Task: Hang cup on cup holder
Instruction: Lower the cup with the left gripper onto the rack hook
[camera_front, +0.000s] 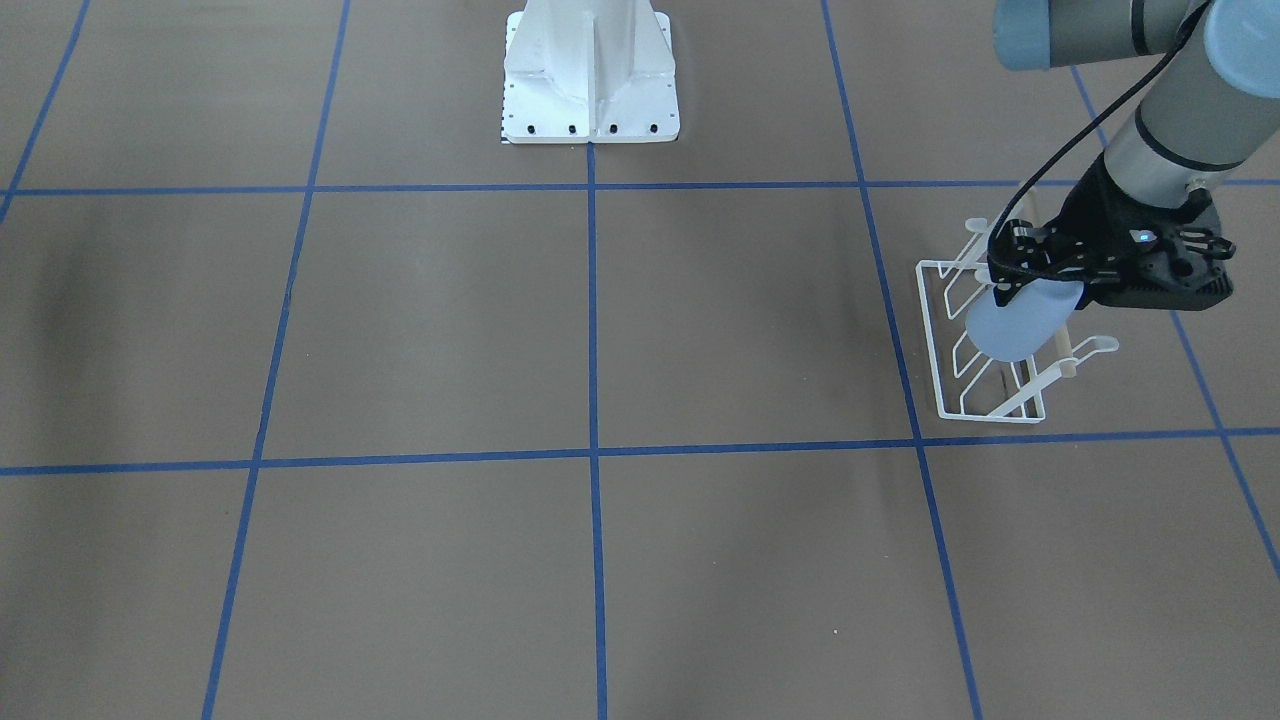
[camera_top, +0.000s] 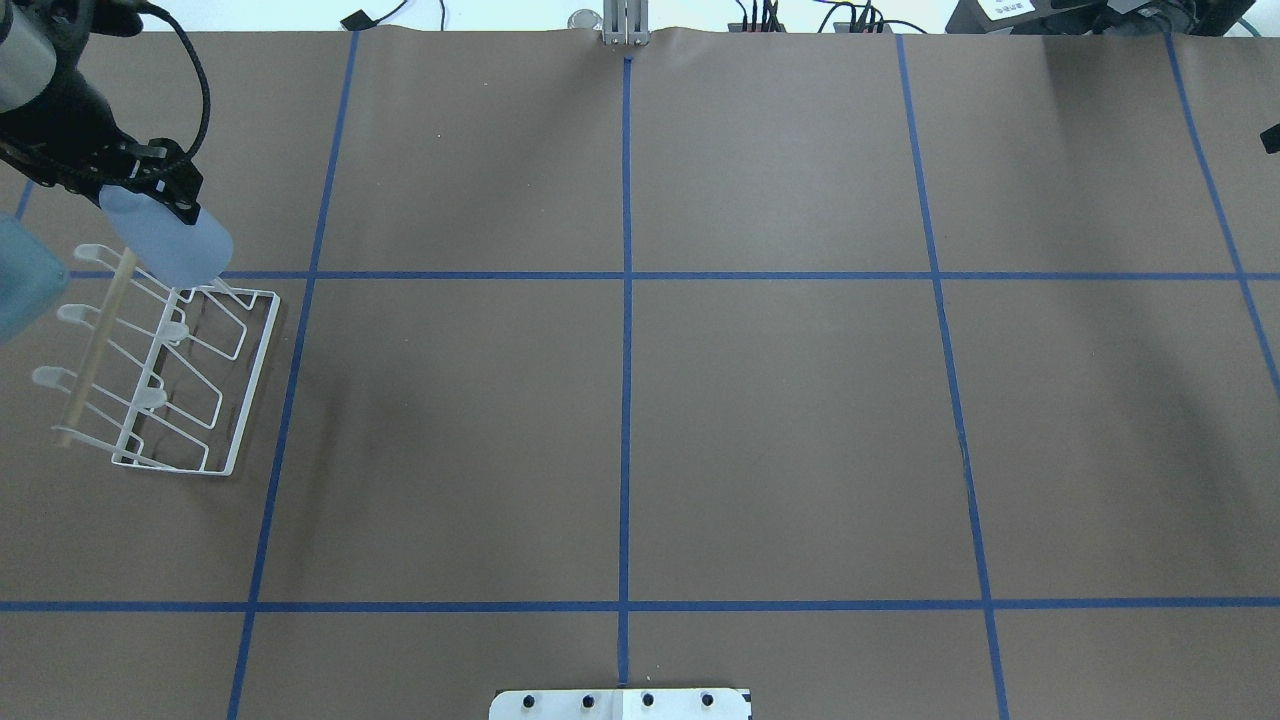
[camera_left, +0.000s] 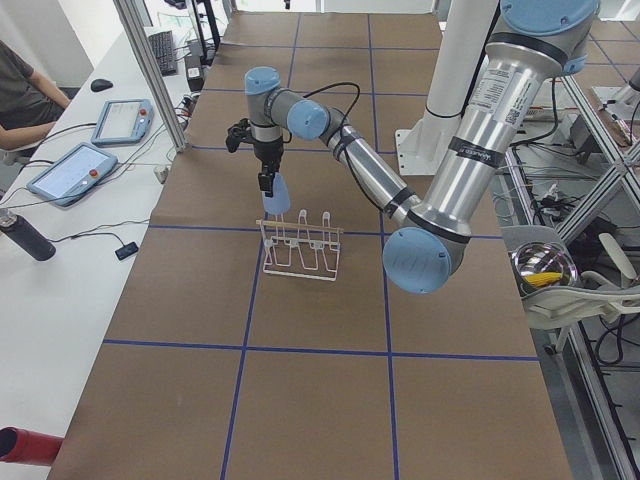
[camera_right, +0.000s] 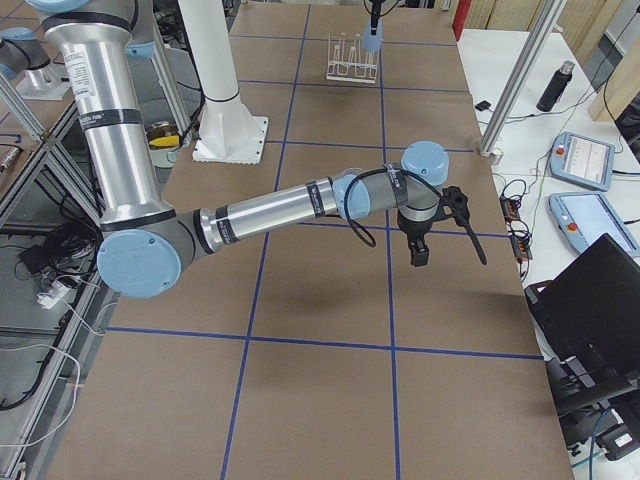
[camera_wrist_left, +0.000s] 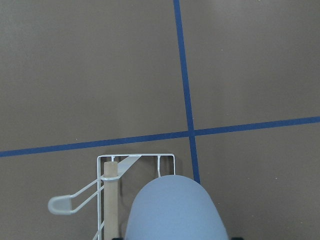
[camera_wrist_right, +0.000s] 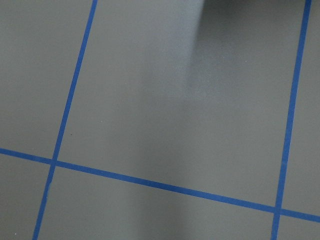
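Note:
My left gripper (camera_front: 1045, 285) is shut on the pale blue cup (camera_front: 1020, 325) and holds it in the air, open end pointing away from the wrist. The cup hangs over the far end of the white wire cup holder (camera_front: 985, 400), which stands on the brown table at my left. In the overhead view the cup (camera_top: 172, 243) covers the holder's (camera_top: 225, 400) far corner. The left wrist view shows the cup (camera_wrist_left: 175, 210) above the holder's wooden rod (camera_wrist_left: 110, 200) and one prong (camera_wrist_left: 62, 204). My right gripper (camera_right: 418, 252) hovers over bare table far from the holder; it is open.
The white robot base (camera_front: 590, 85) stands at the table's middle near edge. Blue tape lines (camera_top: 626, 300) divide the brown table. A side desk with tablets (camera_left: 70, 170) and a bottle (camera_left: 25, 235) lies beyond the table's far edge.

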